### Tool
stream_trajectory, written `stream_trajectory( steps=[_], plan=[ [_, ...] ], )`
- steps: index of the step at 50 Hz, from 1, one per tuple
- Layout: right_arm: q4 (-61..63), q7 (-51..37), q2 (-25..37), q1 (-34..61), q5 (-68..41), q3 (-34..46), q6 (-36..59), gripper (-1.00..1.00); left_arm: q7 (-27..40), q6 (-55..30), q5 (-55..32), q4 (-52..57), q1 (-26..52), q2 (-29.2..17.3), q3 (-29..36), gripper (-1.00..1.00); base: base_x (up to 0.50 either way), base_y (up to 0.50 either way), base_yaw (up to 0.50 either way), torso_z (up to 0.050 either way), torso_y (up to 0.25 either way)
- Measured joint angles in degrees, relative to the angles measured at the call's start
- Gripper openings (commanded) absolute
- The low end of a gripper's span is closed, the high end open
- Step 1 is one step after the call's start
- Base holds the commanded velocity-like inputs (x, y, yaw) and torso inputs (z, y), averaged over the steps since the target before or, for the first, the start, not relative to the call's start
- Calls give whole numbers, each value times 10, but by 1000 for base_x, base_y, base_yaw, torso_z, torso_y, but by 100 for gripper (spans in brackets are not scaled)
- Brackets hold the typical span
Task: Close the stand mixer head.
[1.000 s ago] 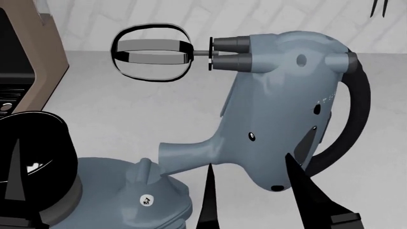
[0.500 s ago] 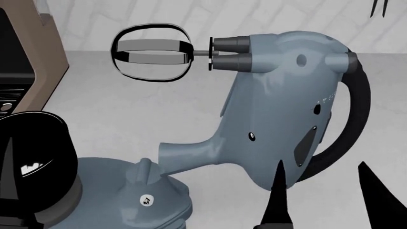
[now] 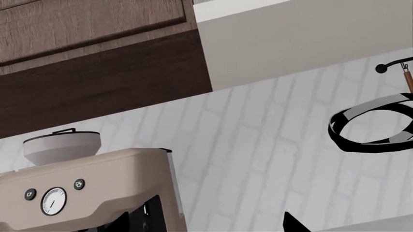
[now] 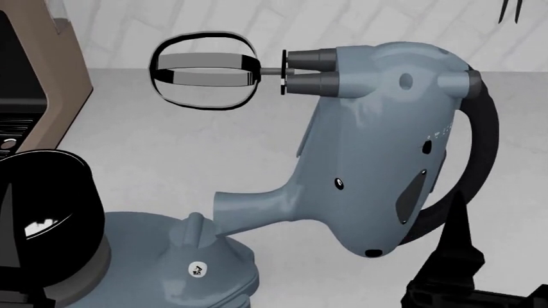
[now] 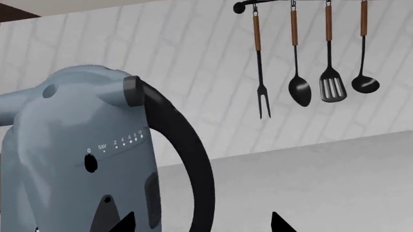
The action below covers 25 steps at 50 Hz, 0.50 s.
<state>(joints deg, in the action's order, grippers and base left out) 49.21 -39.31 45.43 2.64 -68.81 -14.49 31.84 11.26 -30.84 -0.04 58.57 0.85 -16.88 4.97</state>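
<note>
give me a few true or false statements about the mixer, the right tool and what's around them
1. The stand mixer head is tilted up, its loop beater held in the air. True.
2. The right tool is clamped on the black handle. False: it sits low beside the handle; no grip is visible.
3. Four utensils hang on a wall rail behind the mixer. True.
4. The beater sits down inside the black bowl. False: it is well above the bowl.
5. A coffee machine with a round gauge shows in the left wrist view. True.
</note>
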Motion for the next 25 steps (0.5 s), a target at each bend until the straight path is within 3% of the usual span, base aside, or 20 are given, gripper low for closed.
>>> stream_trajectory(
  steps=[25],
  plan=[
    [-91,-68,50,185,-76,103,104,100,6,-3,-1,6,-1,-5,5,100,0,0,0,0,0]
  ],
)
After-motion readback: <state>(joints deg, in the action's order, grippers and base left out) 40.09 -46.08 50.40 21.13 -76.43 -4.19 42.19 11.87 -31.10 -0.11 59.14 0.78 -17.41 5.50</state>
